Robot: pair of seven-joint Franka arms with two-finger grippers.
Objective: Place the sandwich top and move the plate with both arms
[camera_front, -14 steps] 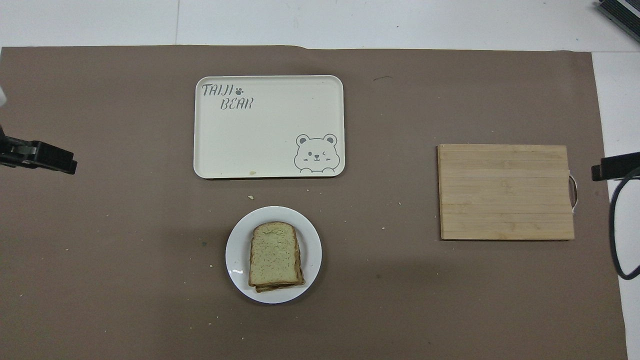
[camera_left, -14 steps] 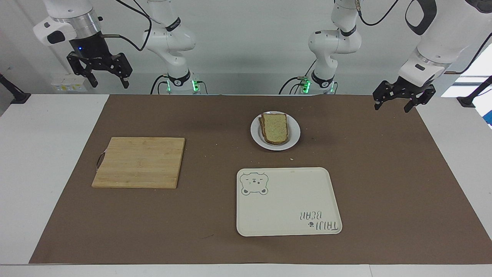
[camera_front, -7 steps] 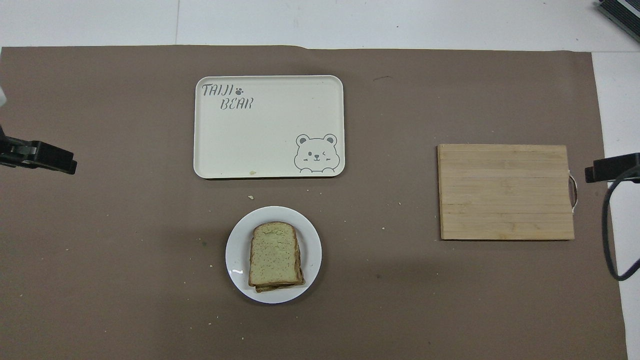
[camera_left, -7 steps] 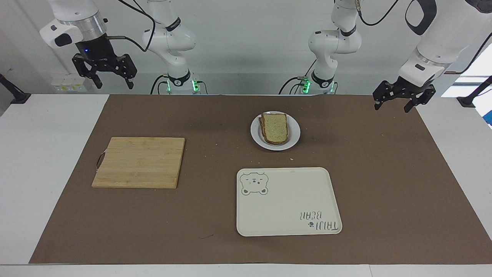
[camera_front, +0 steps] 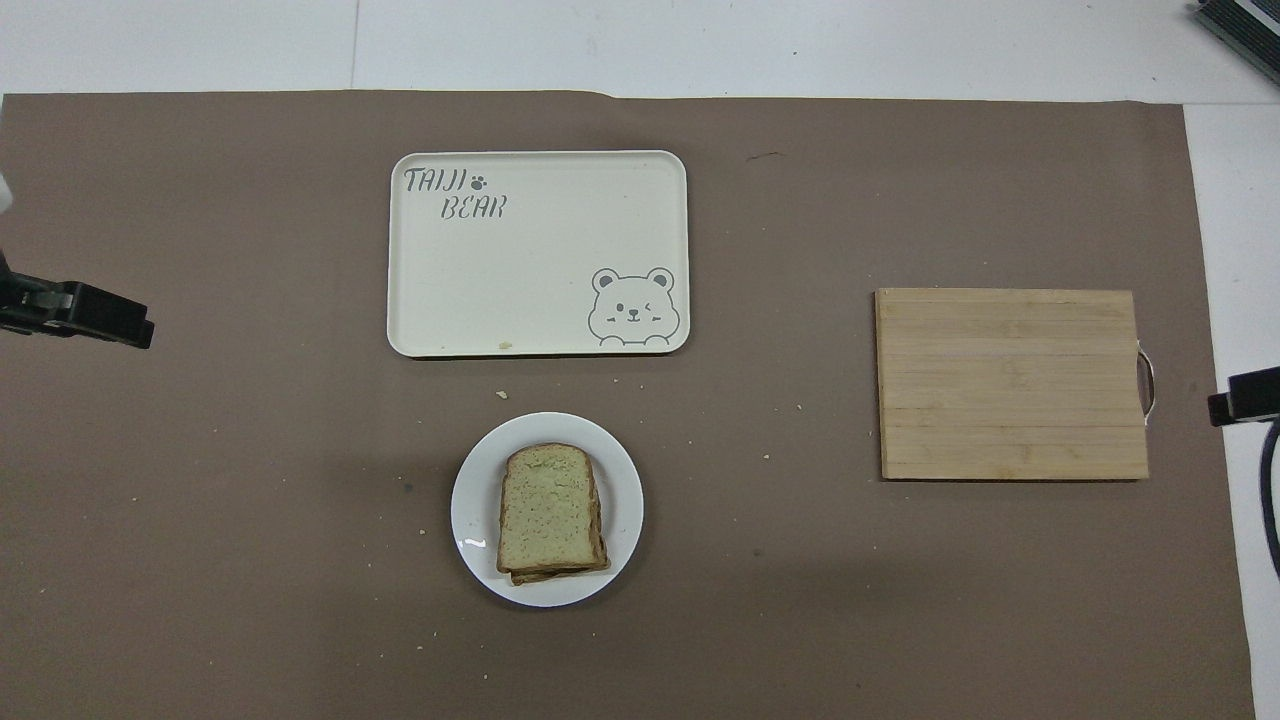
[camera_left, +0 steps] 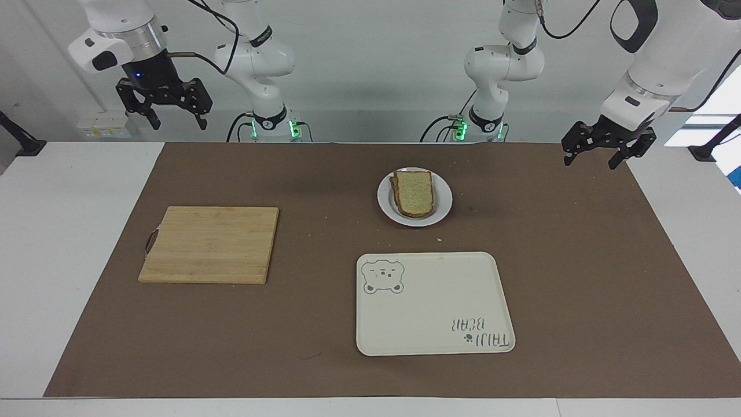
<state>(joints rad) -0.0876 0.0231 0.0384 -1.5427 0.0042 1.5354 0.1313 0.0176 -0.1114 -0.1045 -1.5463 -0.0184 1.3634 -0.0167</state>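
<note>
The sandwich top (camera_left: 414, 190) (camera_front: 548, 505), a pale speckled slice with a brown crust, lies on a stack of bread on the small white plate (camera_left: 443, 204) (camera_front: 622, 505). The plate stands on the brown mat, nearer to the robots than the tray. My left gripper (camera_left: 598, 152) (camera_front: 100, 318) hangs open and empty in the air over the mat's edge at the left arm's end. My right gripper (camera_left: 178, 114) is open and empty, raised high at the right arm's end; only a tip of it shows in the overhead view.
A cream tray with a bear print (camera_left: 434, 333) (camera_front: 540, 300) lies beside the plate, farther from the robots. A wooden cutting board (camera_left: 211, 244) (camera_front: 1012, 384) lies toward the right arm's end. Crumbs dot the mat (camera_left: 324, 191).
My right gripper has drawn back toward the robots' end and a little toward the middle of the table. The left gripper, the plate and the bread have stayed put.
</note>
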